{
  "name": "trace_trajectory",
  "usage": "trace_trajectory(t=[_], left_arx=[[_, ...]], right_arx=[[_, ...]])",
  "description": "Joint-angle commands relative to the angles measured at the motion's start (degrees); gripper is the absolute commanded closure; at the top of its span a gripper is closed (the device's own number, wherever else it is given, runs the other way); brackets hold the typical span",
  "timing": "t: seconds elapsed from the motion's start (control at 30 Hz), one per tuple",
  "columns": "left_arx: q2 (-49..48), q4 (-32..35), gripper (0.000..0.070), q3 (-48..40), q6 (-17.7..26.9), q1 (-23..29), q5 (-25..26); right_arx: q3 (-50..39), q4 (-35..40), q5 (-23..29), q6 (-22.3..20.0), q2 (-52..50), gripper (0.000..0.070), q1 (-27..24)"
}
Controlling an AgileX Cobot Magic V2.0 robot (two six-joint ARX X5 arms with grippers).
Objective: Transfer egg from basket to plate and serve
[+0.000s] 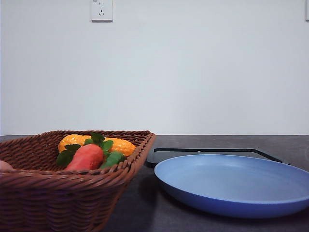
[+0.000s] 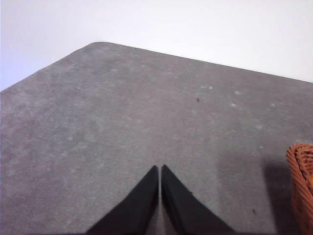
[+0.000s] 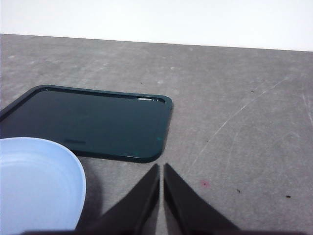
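Front view: large brown woven wicker basket [image 1: 72, 181] sits near left on the dark grey table [image 1: 140, 208]. Inside it lie 1 bumpy orange-yellow corn cob [image 1: 118, 144] and 1 red-orange leafy vegetable [image 1: 87, 157], touching each other. A small brownish-pink smooth egg [image 1: 5, 166] peeks out at the far left edge of the picture, inside the basket, mostly cut off. Wide matte light blue round plate [image 1: 231, 186] sits near right, just beside the basket, nothing on it. Flat black rectangular tray [image 1: 212, 152] lies behind the plate. White wall socket [image 1: 102, 10] high on the wall.

Left wrist view: my left pincer [image 2: 160, 171] hangs over bare table, its 2 black fingers [image 2: 142, 200] pressed together, pinching nothing. The basket rim is off to the right.

Right wrist view: my right pincer [image 3: 161, 169] has both fingers pressed together too, nothing between them. The tray lies just beyond the tips, the plate to the left of them.
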Motion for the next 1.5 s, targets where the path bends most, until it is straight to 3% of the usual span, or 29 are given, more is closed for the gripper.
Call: trace_trajectory(t=[0.0,0.1,0.23,0.43,0.6,0.9,1.03,1.2,1.47], left_arx=[[-0.1,-0.8,0.07,-1.3,-4.7,0.1,0.0],[-0.1,-0.9,0.07,-1.3,-14.5,0.1,0.0],[-0.1,-0.8,0.07,-1.3,-20.7,0.1,0.1],[-0.1,-0.8,0.07,-1.3,-21.0,0.1,7.6],[-0.1,-0.8,0.07,-1.2,-21.0,0.1,13.2],[2.7,-1.2,0.07,3.7,-20.2,0.1,16.6],[7.3,-1.3,0.07,7.1,-18.4,0.1,18.4],[16.0,-2.4,0.07,13.1,-15.8,0.1,20.8],[33.2,-10.8,0.07,26.4,-4.5,-1.7,25.2]], right_arx=[[-0.5,1.2,-0.2,2.4,-0.1,0.07,0.0],[-0.5,3.1,0.0,7.1,-0.1,0.07,0.0],[-0.5,4.5,-0.1,14.1,-0.1,0.07,0.0],[-0.5,6.3,-0.6,20.6,-0.1,0.07,0.0],[-0.4,7.2,-3.3,21.4,-0.1,0.07,0.0],[2.9,6.9,-3.3,25.0,1.1,0.07,0.0],[8.4,1.4,-3.3,25.0,4.8,0.07,0.0],[17.7,-6.7,-3.5,22.5,11.9,0.07,0.0],[29.4,-14.3,-8.5,16.0,25.3,0.07,0.0]])
